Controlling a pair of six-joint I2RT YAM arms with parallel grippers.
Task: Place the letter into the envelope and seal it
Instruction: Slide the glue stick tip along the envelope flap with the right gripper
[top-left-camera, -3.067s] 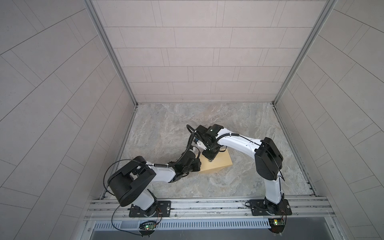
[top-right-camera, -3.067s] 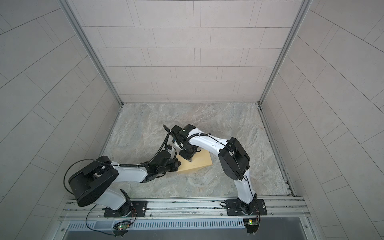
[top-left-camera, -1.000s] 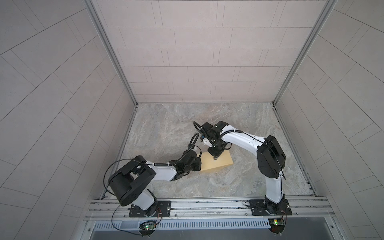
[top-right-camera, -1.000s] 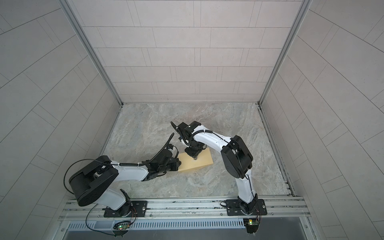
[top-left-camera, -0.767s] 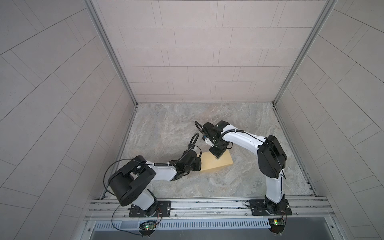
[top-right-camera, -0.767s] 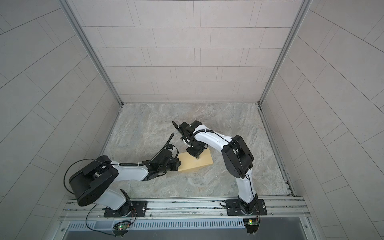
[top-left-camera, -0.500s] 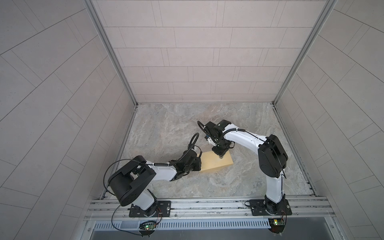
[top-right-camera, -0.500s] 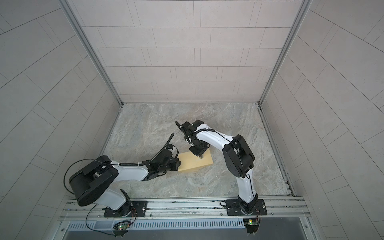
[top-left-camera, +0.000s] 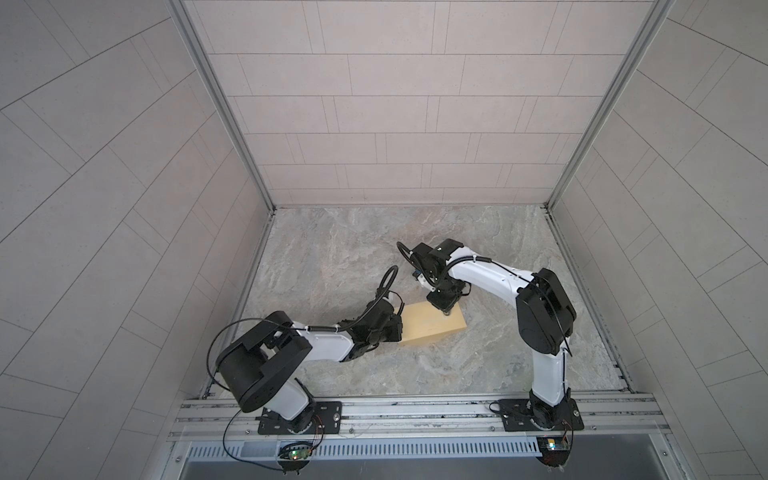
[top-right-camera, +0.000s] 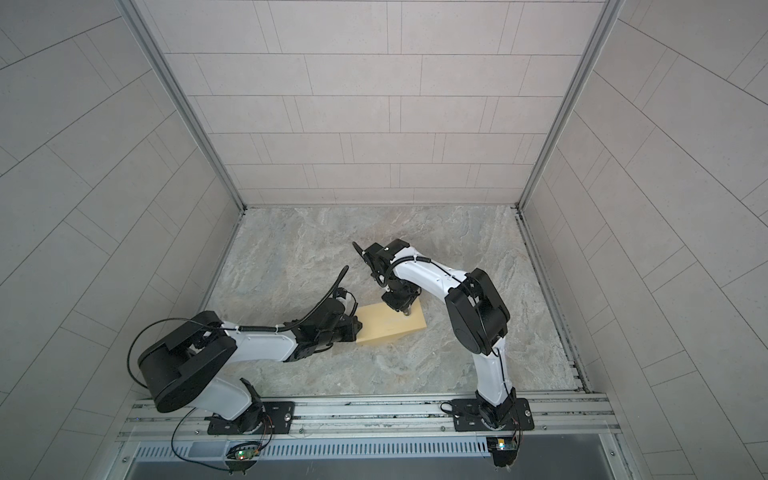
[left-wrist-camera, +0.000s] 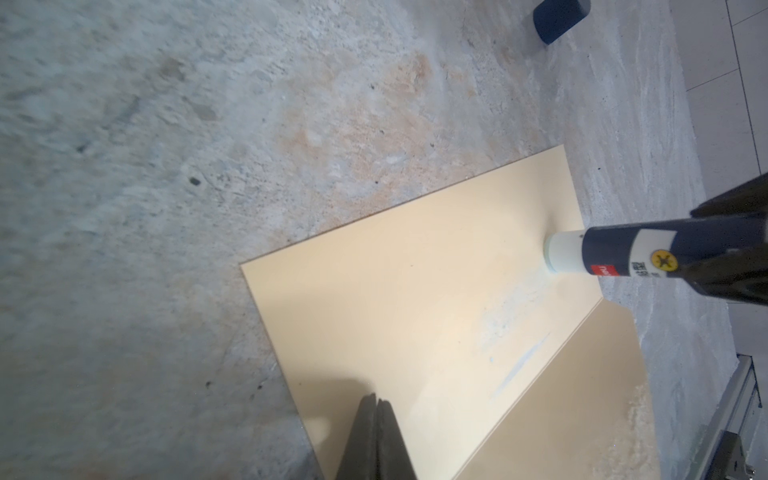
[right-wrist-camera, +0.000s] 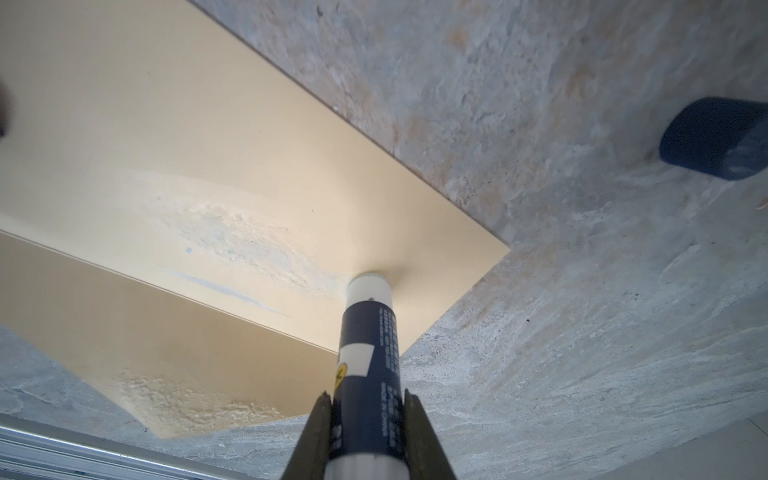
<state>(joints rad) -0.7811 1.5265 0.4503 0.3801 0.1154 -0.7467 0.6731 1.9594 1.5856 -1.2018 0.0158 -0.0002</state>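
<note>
- Mustard-tan paper of the envelope (top-left-camera: 432, 326) lies flat on the marble table (top-left-camera: 332, 257), near the centre. Its long axis runs left to right between the two arms, and its flap (right-wrist-camera: 166, 345) is open towards the near side.
- No letter shows; whether it is already inside cannot be told.
- Clamped in the narrowed jaws of the right tool (right-wrist-camera: 365, 401), a navy glue stick (right-wrist-camera: 368, 332) plants its white tip on the paler panel just beside the fold, at the envelope's right end.
- Closed tight and empty, the left tool (left-wrist-camera: 376, 405) appears to pin the envelope's left end.
- Pale smears of glue trail leftwards from the tip, so any further stroke likely runs along the fold towards the left tool.
- Blue, the stick's cap (right-wrist-camera: 715, 137) lies on bare table, well apart from the envelope.
</note>
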